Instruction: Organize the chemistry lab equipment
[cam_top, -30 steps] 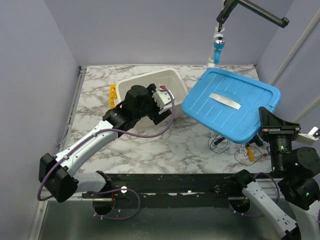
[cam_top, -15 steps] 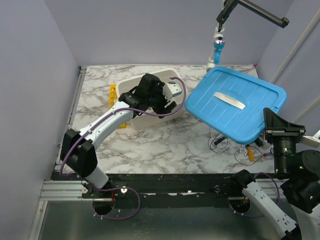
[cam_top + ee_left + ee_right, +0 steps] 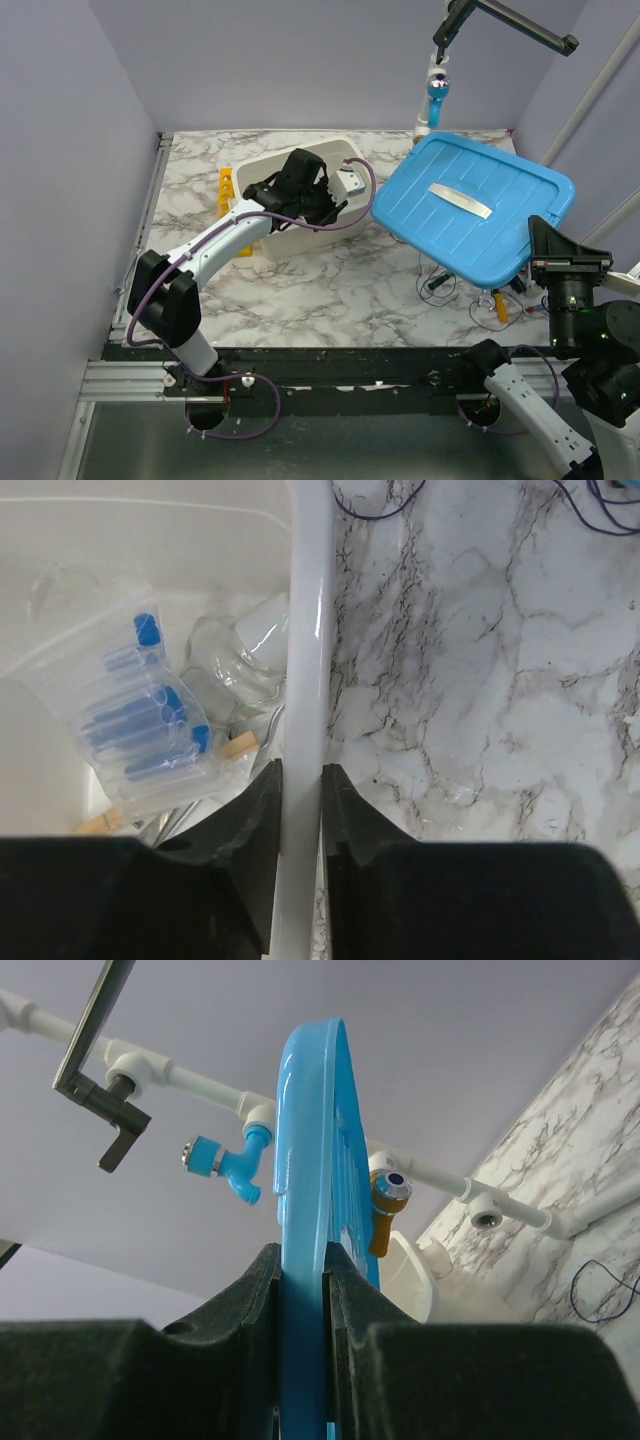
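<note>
My left gripper (image 3: pixel 301 780) is shut on the front rim of the white bin (image 3: pixel 305 630), one finger inside and one outside. In the bin lie a clear plastic bag with blue contents (image 3: pixel 135 720), clear glassware (image 3: pixel 235 655), a tan wooden stick (image 3: pixel 237 746) and silver metal tongs (image 3: pixel 175 820). From above, the left gripper (image 3: pixel 335 205) sits at the bin's (image 3: pixel 270 160) front wall. The yellow tube rack (image 3: pixel 226 190) stands left of the bin. My right gripper (image 3: pixel 302 1260) is shut on the edge of the blue lid (image 3: pixel 310 1140), holding the lid (image 3: pixel 470 205) tilted above the table.
Small loose items (image 3: pixel 497 305) and thin wires (image 3: pixel 437 285) lie on the marble table under the lid's near edge. A white pipe frame with a blue tap (image 3: pixel 436 95) stands at the back right. Purple walls enclose the table.
My left arm moved to the bin's front wall and its jaws closed on the rim. The right gripper carried the blue lid slightly to the right.
</note>
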